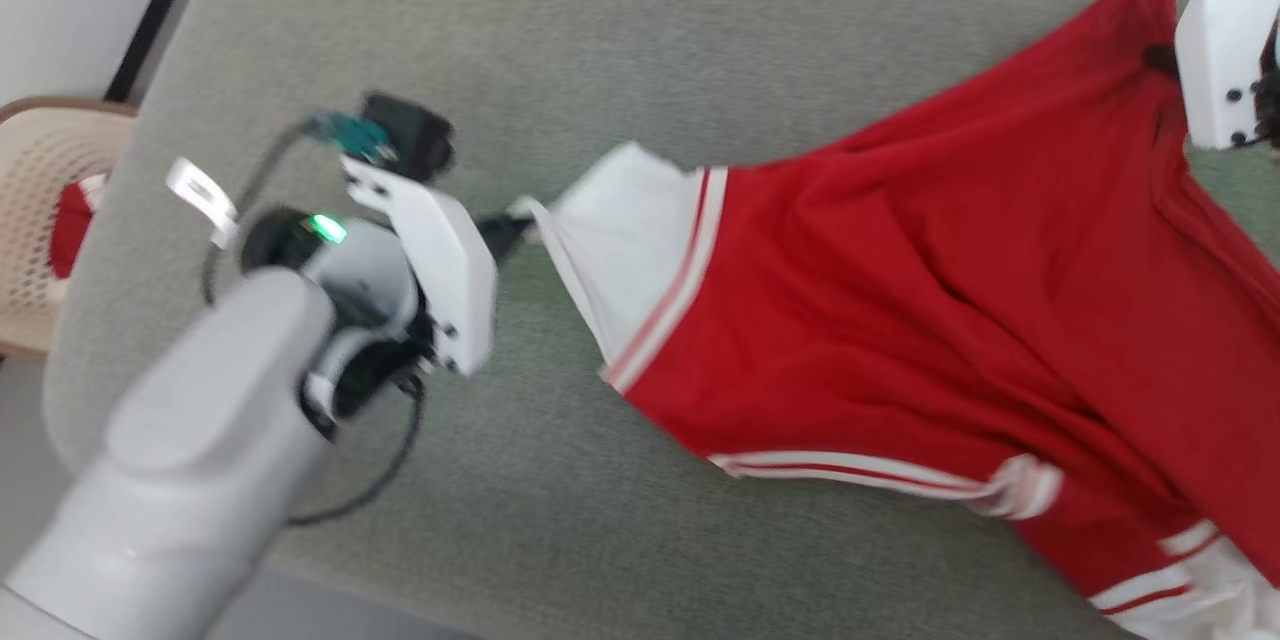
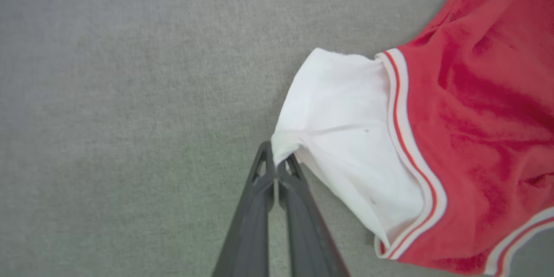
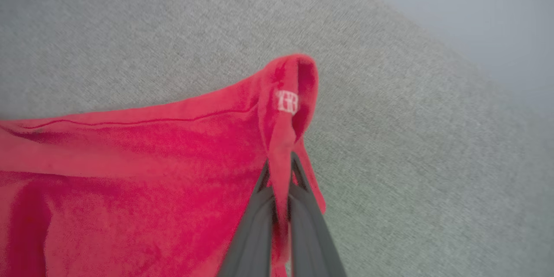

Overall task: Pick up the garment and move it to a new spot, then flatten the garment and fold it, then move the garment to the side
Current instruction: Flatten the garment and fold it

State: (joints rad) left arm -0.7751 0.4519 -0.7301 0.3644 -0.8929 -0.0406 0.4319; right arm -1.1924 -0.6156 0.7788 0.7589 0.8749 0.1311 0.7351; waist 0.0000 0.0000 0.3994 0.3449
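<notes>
The garment (image 1: 950,300), a red jersey with white sleeves and striped trim, lies spread over the right half of a grey felt table (image 1: 620,50). My left gripper (image 1: 508,228) is shut on the tip of one white sleeve (image 2: 342,117); in the left wrist view its fingertips (image 2: 276,165) pinch the sleeve's corner. My right gripper (image 3: 279,173) is shut on a red corner of the garment (image 3: 173,151) that carries a small white tag (image 3: 287,102). In the head view its white wrist housing (image 1: 1225,50) sits at the garment's far right corner, fingers hidden.
A beige plastic basket (image 1: 45,210) with something red in it stands past the table's left edge. A black cable (image 1: 385,470) loops below my left wrist. Bare grey felt stretches left of the sleeve.
</notes>
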